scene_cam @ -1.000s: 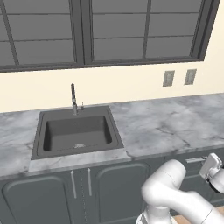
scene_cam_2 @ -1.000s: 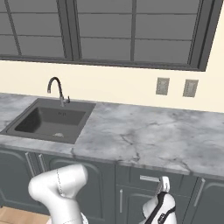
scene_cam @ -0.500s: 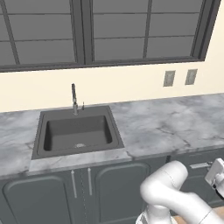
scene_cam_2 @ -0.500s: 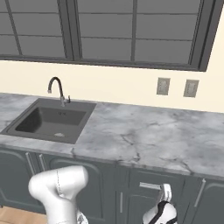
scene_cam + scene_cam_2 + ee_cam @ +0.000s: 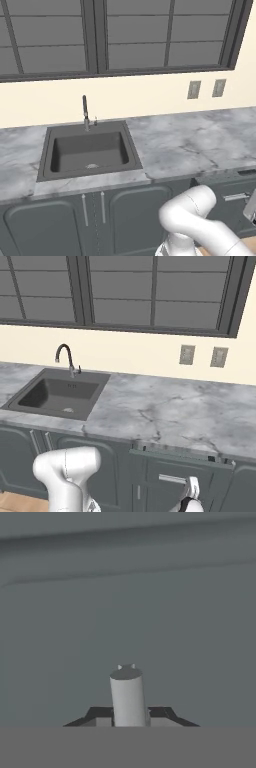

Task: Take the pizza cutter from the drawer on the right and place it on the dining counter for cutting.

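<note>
Drawer (image 5: pixel 182 463) now drawn slightly further out than a second ago, gripper (image 5: pixel 129 712) clamped on the silver bar handle (image 5: pixel 128 696) standing between its fingertips, dark grey drawer front just beyond them, below the marble worktop (image 5: pixel 165 413).

Glossy white rounded robot arm (image 5: pixel 192 220) with thick tubular links, bulbous elbow joint, smooth unmarked shell, dark hand section (image 5: pixel 189 504) below a white end piece, small dark finger tips (image 5: pixel 165 714)

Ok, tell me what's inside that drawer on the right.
The drawer is pulled out only a crack, showing a thin dark gap under the marble worktop. Its contents stay hidden. The gripper is shut on the silver bar handle.
</note>
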